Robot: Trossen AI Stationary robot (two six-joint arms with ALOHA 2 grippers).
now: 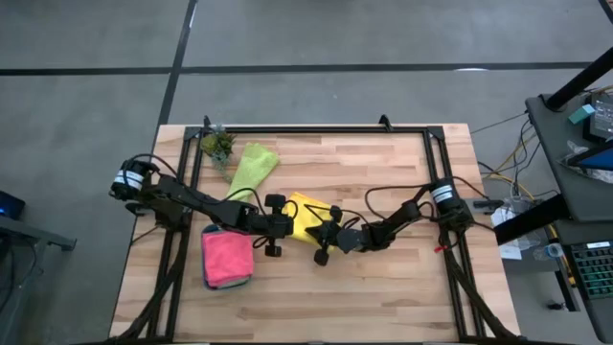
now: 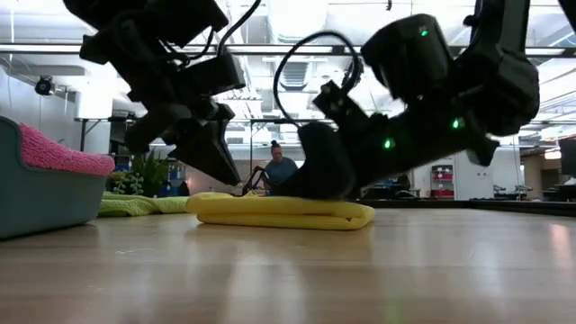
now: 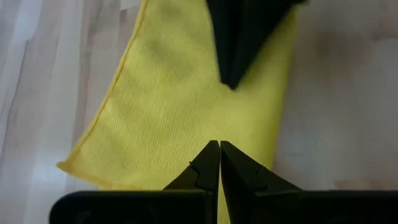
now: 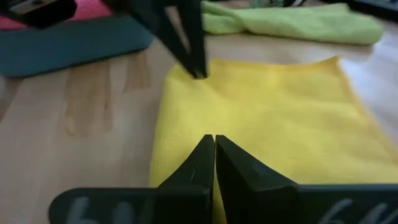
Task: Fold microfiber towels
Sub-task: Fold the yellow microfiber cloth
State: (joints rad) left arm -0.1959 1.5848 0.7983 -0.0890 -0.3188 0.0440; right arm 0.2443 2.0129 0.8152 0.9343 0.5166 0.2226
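Observation:
A folded yellow microfiber towel (image 1: 305, 213) lies flat on the wooden table's middle, several layers thick at its edge (image 2: 279, 212). My left gripper (image 3: 219, 146) is shut, slanting down, with its tips at the towel's tray-side edge (image 4: 198, 71). My right gripper (image 4: 214, 140) is shut and comes in low from the table's right, with its tips (image 3: 231, 84) on the towel's top. A lime green towel (image 1: 252, 168) lies loose at the far left. A pink towel (image 1: 227, 254) sits on others in the teal tray (image 2: 45, 198). My left gripper sets its shut fingertips on the yellow towel's top near the edge that faces the tray (image 4: 186, 84). It slants down from the table's left. The towel lies flat under it. My right gripper presses its shut fingertips on the towel's top layer (image 3: 239, 102). It comes nearly level from the right. The towel stays flat on the table.
A small potted plant (image 1: 217, 144) stands at the far left corner beside the lime green towel. A black metal frame (image 1: 316, 129) runs along the table's far and side edges. Bare wood lies toward the near edge and the right. A person (image 2: 279, 166) sits far off in the room.

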